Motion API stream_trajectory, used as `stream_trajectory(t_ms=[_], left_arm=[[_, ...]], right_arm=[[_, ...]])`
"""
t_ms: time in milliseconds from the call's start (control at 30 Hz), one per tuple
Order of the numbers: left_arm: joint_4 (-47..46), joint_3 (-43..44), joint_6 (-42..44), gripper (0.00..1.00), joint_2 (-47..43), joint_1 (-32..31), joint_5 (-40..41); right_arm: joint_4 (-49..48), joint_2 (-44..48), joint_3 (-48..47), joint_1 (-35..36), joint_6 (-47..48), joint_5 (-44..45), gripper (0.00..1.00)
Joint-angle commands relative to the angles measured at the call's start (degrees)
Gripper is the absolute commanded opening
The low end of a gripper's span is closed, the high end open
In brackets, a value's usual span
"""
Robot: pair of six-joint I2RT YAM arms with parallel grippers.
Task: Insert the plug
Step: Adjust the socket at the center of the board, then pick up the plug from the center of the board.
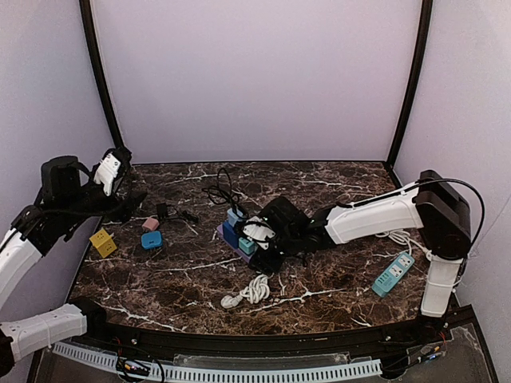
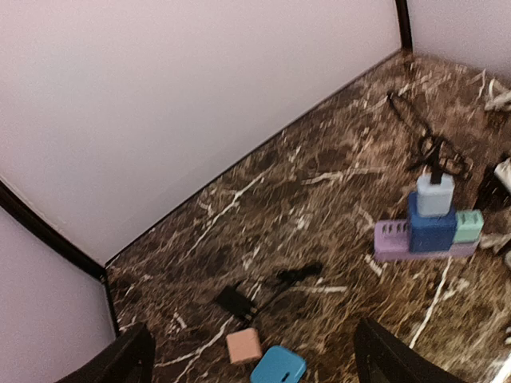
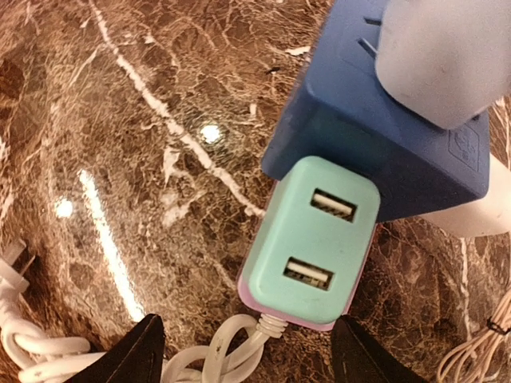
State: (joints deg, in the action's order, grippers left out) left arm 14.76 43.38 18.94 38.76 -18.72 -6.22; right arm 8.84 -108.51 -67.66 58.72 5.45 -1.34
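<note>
A purple power strip [image 1: 224, 233] lies mid-table with a light blue plug [image 1: 235, 215], a dark blue adapter [image 1: 231, 234] and a teal USB charger [image 1: 248, 246] seated in it. My right gripper [image 1: 265, 242] is open and hovers right at the teal charger. In the right wrist view the open gripper [image 3: 247, 323] straddles the near end of the teal charger [image 3: 313, 239] without gripping it, and the strip's white cable [image 3: 231, 351] runs between the fingers. My left gripper [image 1: 126, 194] is open, empty and raised at the far left. The strip also shows in the left wrist view [image 2: 391, 239].
Loose plugs lie at the left: yellow [image 1: 102, 242], pink [image 1: 150, 224], blue [image 1: 152, 239] and black [image 1: 163, 211]. A black cable [image 1: 219, 191] lies behind the strip. A coiled white cable [image 1: 251, 291] lies in front. A teal power strip [image 1: 393, 274] lies at the right.
</note>
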Motion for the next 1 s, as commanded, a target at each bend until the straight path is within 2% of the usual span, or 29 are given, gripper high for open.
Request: stream_trajectory(t_ms=[0, 67, 167, 267, 433, 600, 667, 733, 767, 800, 900, 967], left_arm=[[27.62, 6.99, 20.17, 0.89, 10.94, 0.60, 12.87], [32.00, 8.59, 22.42, 0.90, 14.62, 1.06, 15.22], [37.93, 11.40, 21.50, 0.90, 20.51, 1.71, 14.53], [41.90, 15.51, 19.08, 0.84, 27.66, 2.80, 11.36], [39.59, 19.40, 18.04, 0.81, 33.87, 4.67, 9.32], [40.83, 30.33, 11.60, 0.75, 48.46, 9.30, 6.82], [37.48, 31.53, 9.06, 0.81, 51.39, 9.54, 5.26], [34.44, 31.97, 6.95, 0.91, 54.32, 9.56, 3.97], [33.79, 32.52, 6.49, 0.97, 56.80, 9.51, 4.26], [32.53, 32.81, 5.65, 1.00, 58.10, 9.61, 5.90], [28.24, 33.53, 4.74, 1.00, 63.83, 10.04, 8.56], [25.88, 33.46, 4.15, 0.94, 66.38, 10.21, 8.79]], right_arm=[[0.34, 4.41, 0.80, 0.16, 0.23, 0.76, 0.74], [-0.16, 6.61, 1.75, 0.10, 0.51, 0.99, 0.76], [-1.12, 10.41, 3.45, 0.11, 0.76, 0.97, 0.79], [-2.31, 14.46, 5.18, 0.14, 0.47, 1.16, 0.80], [-5.19, 19.73, 8.57, 0.08, -0.07, 0.43, 0.81], [-5.84, 22.35, 10.13, 0.16, -1.14, 2.11, 0.81], [-6.68, 22.86, 10.78, 0.21, -2.05, 2.51, 0.81], [-7.10, 23.07, 11.05, 0.31, -3.30, 2.44, 0.82], [-7.16, 23.10, 11.07, 0.37, -3.76, 2.51, 0.82], [-7.17, 23.16, 11.07, 0.47, -4.19, 2.61, 0.82], [-7.17, 23.38, 11.15, 0.89, -5.06, 3.00, 0.82], [-7.08, 23.42, 11.15, 1.07, -5.44, 3.42, 0.82]])
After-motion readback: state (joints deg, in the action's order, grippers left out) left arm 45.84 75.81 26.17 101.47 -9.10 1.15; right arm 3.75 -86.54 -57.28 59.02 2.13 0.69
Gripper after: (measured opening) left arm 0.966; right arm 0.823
